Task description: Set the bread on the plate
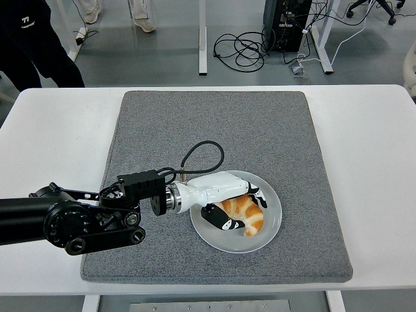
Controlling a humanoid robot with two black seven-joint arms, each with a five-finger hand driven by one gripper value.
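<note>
Golden-brown bread (246, 212) is over the white plate (270, 225), with the left hand (233, 207) closed around it. If the fingers open unevenly, I think the bread may stick to them and be dragged off the plate onto the grey mat (214, 123).

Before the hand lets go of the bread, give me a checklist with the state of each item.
1. Bread is over the plate, within its rim: ok.
2. Bread rests on the plate's surface: cannot tell; the left hand covers its left side.
3. Left hand is closed around the bread: ok; fingers curl under it.
4. Plate lies fully on the grey mat, away from its edges: ok.
5. Room to withdraw the hand to the left over the mat: ok.
6. Right arm out of the way: ok; it is not in the picture.
</note>
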